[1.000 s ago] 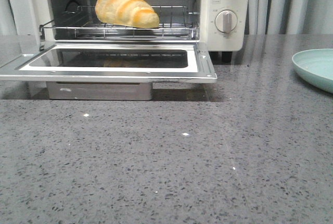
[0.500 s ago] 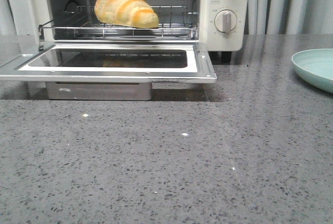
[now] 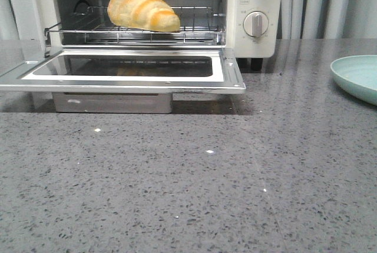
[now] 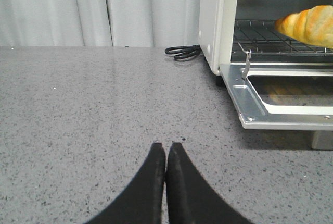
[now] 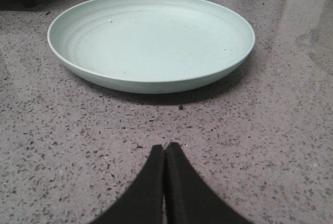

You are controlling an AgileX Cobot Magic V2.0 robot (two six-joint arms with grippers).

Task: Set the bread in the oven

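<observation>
The bread [image 3: 143,9] lies on the wire rack [image 3: 194,26] inside the oven [image 3: 254,6], about the rack's middle, its tapered end pointing right and toward the open front. The oven's glass-windowed door [image 3: 126,70] is folded down flat, level with the countertop [image 3: 194,182] and jutting out in front of the oven. Two round knobs [image 3: 255,23] sit one above the other on the oven's right panel. A pale green plate [image 5: 151,39] rests on the countertop well to the right of the oven. A black cord [image 4: 183,52] lies coiled by the oven's left rear corner.

The left gripper [image 4: 166,153] is clenched on nothing, fingertips pressed together above bare countertop, to the left of the oven door. The right gripper [image 5: 165,153] is likewise pinched together and empty, just short of the plate's near rim
</observation>
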